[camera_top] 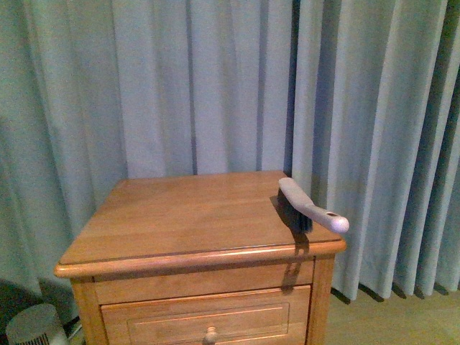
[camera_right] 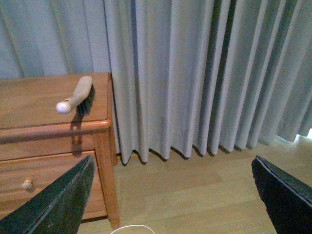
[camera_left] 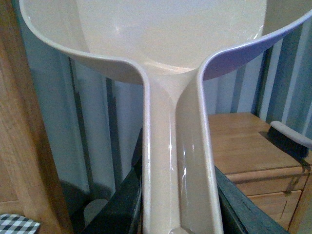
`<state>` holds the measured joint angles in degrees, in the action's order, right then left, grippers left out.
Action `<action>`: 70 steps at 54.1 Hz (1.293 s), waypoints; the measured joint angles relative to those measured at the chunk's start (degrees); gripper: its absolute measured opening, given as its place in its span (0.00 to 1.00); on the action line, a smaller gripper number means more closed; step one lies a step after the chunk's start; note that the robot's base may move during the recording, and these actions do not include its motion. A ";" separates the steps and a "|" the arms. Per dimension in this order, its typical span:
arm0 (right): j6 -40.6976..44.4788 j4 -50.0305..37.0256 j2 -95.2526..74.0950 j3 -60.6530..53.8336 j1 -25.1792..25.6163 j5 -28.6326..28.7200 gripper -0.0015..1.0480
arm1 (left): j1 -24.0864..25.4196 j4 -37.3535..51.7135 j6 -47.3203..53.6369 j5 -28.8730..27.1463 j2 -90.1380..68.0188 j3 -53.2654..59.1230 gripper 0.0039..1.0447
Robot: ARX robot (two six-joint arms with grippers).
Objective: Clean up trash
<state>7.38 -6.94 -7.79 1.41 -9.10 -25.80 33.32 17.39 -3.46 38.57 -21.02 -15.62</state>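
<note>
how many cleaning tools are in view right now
2. A brush lies on the nightstand top near its right front corner. A dustpan is clamped by its handle in the left gripper. None else shows; more may be out of frame.

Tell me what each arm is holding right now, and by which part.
The left gripper holds the dustpan by its handle, jaws closed on either side. The right gripper is open, holding nothing.

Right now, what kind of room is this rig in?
Probably a home bedroom: a wooden nightstand with a drawer, floor-length pale blue curtains behind it, and a wood-look floor.
</note>
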 joint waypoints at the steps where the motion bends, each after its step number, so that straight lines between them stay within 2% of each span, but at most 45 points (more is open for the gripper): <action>1: 0.55 -0.70 -3.13 0.44 -1.18 -3.67 0.93 | 0.00 0.00 -0.07 0.09 0.13 0.00 0.26; 3: 0.59 -1.36 -6.56 1.22 -1.97 -5.62 0.93 | 0.00 0.04 -0.04 0.17 0.20 0.00 0.26; 6: -0.50 -1.03 -13.92 4.07 -2.95 -5.16 0.93 | 0.00 0.09 -0.09 0.20 0.28 0.00 0.26; 15: -6.88 2.36 -34.01 18.69 -3.48 3.96 0.93 | 0.02 0.13 -0.22 0.17 0.28 0.00 0.26; 24: -12.83 12.46 -57.92 41.00 -4.66 12.22 0.93 | 0.02 0.13 -0.26 0.20 0.28 0.00 0.26; 30: -15.67 19.56 -70.10 54.71 -6.78 15.30 0.93 | 0.02 0.13 -0.26 0.22 0.28 0.00 0.26; 46: -19.37 26.93 -89.77 76.87 -10.19 17.09 0.93 | 0.02 0.13 -0.26 0.20 0.28 0.00 0.26; 70: -26.23 29.42 -109.53 92.06 -10.99 18.95 0.93 | 0.02 0.13 -0.28 0.20 0.31 0.00 0.26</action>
<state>-18.85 22.48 -117.32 93.47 -20.10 -6.85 33.34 17.52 -3.75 38.76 -20.71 -15.62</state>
